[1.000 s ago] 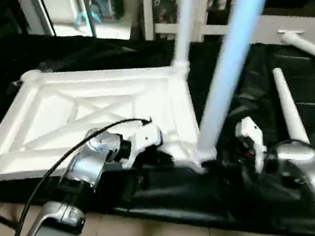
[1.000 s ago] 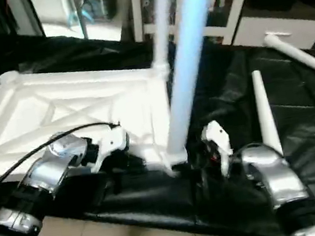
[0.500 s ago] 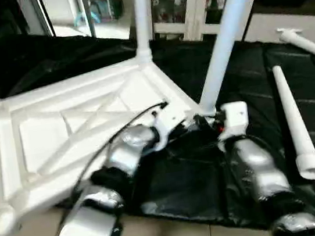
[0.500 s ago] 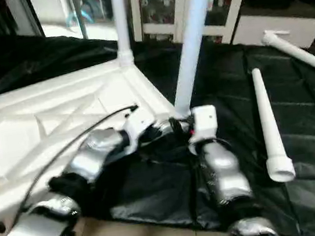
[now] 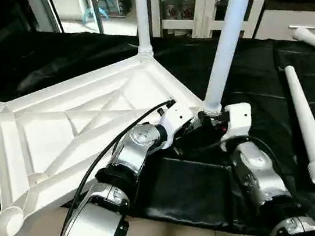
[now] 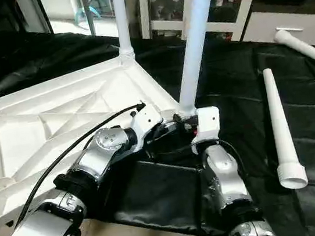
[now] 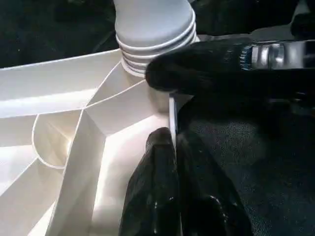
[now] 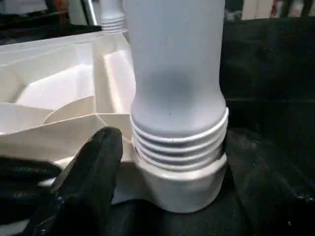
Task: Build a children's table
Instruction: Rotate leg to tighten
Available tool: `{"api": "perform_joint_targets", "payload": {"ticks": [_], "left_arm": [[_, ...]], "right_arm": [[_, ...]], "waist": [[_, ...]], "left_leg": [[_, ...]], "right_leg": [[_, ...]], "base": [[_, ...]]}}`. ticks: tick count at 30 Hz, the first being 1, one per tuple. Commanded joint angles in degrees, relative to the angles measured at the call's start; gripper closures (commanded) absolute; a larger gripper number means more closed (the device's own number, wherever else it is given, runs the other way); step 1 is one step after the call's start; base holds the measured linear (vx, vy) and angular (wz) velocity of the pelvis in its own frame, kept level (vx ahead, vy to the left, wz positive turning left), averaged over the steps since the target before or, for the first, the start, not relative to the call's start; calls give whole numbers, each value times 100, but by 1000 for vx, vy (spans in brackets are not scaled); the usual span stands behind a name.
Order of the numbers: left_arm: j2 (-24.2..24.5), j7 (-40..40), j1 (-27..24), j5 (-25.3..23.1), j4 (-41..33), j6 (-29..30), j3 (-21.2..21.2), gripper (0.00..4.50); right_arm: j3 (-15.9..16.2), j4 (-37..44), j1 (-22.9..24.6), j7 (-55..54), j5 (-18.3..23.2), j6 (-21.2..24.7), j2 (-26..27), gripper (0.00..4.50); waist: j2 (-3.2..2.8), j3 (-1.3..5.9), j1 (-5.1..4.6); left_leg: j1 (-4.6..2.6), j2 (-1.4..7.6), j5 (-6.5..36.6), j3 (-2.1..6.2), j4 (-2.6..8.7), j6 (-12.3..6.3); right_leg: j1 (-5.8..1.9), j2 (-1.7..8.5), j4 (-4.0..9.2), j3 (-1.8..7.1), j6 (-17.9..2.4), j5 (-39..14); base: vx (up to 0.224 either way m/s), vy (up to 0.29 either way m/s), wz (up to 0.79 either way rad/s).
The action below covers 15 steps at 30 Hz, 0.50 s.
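Tabletop (image 5: 59, 126) has swung round, left claw (image 7: 171, 140) pinching its stiff, light rim by the five o'clock leg (image 5: 223, 44); right claw's (image 5: 211, 121) hold I cannot tell.

glossy white plastic tabletop (image 5: 59, 129), crinkled black sheet (image 5: 246, 82).

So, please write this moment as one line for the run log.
tabletop: upside down | legs in sockets: two | loose legs on cloth: two | left gripper: shut on tabletop rim | right gripper: at near leg base
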State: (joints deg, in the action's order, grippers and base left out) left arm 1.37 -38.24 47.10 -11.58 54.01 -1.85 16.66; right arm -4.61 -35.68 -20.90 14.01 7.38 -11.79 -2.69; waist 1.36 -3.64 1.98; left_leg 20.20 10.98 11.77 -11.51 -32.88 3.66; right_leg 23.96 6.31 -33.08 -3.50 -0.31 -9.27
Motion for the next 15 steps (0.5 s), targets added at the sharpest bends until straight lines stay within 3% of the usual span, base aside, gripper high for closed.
{"api": "perform_joint_targets", "payload": {"ticks": [1, 5, 6, 10, 15], "left_arm": [[-17, -366, -291, -4, 105, -173, 189, 450], [245, -953, -478, -16, -149, -195, 357, 450], [508, -1603, -666, -13, -414, -153, 553, 450], [934, -2632, -978, 83, -882, -102, 822, 450], [1250, -3403, -1214, 279, -1300, -75, 968, 450]], "right_arm": [[134, 519, -29, 268, 48, -125, -74, 77], [93, 938, 170, 713, 200, 108, -495, 68], [201, 1177, 308, 1424, 338, 409, -927, 50], [422, 1501, 538, 2633, 495, 778, -1648, 31], [516, 1796, 667, 3545, 803, 1162, -2137, 31]], "waist": [[100, 302, 0], [85, 293, 13], [53, 298, 14], [74, 302, 49], [87, 304, 50]], "left_leg": [[25, 192, 931, 64, 387, -704], [17, 208, 906, 65, 388, -796], [-15, 208, 940, 54, 386, -772], [-1, 231, 917, 39, 365, -870], [-2, 247, 980, 54, 377, -807]], "right_leg": [[-278, 201, 351, 207, -1184, -1171], [-285, 199, 342, 206, -1221, -1066], [-266, 188, 345, 210, -1254, -1080], [-291, 191, 299, 221, -1447, -753], [-298, 208, 298, 218, -1485, -887]], "base": [[0, 0, 0], [0, 0, 0], [0, 0, 0], [0, 0, 0], [0, 0, 0]]}}
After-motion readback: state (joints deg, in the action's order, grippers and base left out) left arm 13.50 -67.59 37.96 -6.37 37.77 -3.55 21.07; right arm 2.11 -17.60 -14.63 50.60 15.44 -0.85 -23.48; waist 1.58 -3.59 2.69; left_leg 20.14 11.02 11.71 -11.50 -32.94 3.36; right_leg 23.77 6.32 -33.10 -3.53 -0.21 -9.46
